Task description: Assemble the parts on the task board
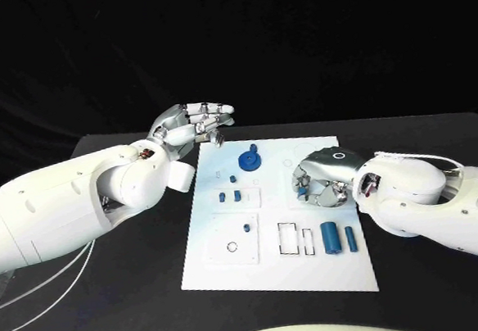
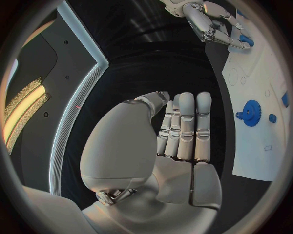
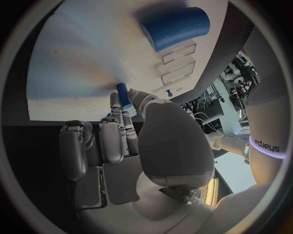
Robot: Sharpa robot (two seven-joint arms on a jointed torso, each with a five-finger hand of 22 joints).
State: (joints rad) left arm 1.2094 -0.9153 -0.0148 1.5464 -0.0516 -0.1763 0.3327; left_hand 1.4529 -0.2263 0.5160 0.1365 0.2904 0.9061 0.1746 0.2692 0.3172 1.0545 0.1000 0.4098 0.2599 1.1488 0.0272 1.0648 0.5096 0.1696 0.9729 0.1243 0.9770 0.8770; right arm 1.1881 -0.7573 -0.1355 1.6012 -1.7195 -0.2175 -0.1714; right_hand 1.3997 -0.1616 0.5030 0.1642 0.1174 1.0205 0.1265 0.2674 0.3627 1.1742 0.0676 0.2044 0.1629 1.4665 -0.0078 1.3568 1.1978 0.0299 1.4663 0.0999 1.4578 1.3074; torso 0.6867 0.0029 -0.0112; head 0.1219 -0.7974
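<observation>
Your right hand (image 1: 321,178) hangs over the right half of the white board (image 1: 233,253), and you hold a small blue peg (image 3: 122,94) pinched between the thumb and a finger; the other fingers are bent loosely. You see this pinch clearly from the right wrist, and from the head camera a bit of the peg shows between the fingers. The right wrist also shows you a big blue cylinder (image 3: 175,27) lying on the board, with rectangular slots beside it.

Your left hand (image 1: 192,124) is up above the far left corner of the board. From the left wrist you see its fingers (image 2: 186,126) straight and close together, the thumb bent across, and nothing in the hand.

From the head camera you have the layout: a blue gear (image 1: 249,161) near the far edge, small blue pieces (image 1: 234,192) just below it, and two blue cylinders (image 1: 340,237) lying side by side near the right edge, on the near side of your right hand. The near part of the board is bare, and the black table (image 1: 116,314) lies open to the left and to the front of it.
</observation>
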